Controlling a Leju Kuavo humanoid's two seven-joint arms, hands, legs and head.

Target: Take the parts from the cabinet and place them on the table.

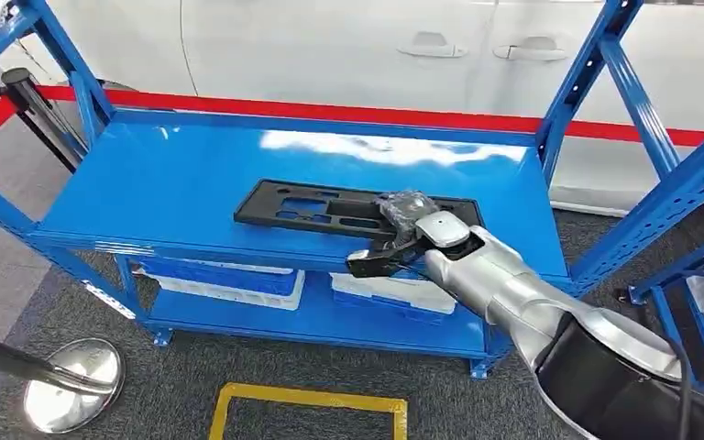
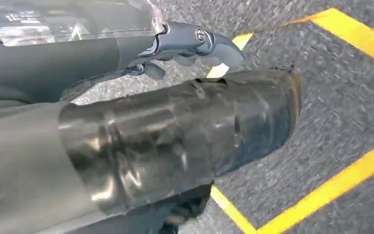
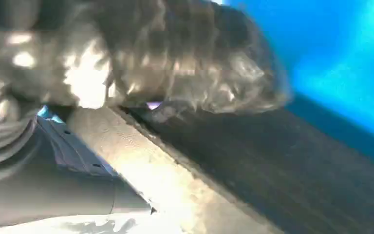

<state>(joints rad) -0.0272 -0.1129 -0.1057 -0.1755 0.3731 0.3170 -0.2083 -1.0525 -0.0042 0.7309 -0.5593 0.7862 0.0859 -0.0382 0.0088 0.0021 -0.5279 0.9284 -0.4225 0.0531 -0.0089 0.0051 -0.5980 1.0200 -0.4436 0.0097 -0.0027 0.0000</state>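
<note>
Black part (image 1: pixel 330 209) is held just above the blue shelf (image 1: pixel 174 183), near its front edge. Right hand (image 1: pixel 403 234) is at the part's right end: wrapped thumb on top, dark fingers (image 1: pixel 371 264) underneath, clamped on the part. Right wrist view is blurred; thumb rests on the dark part (image 3: pixel 282 165). Left hand (image 2: pixel 175 141) hangs over grey floor (image 2: pixel 341 112) with yellow lines; its fingers are apart.

We look down from head height onto the blue shelf (image 1: pixel 174 183). Our right wrist view sits close against that shelf; our left wrist view faces the floor (image 2: pixel 350 107).
</note>
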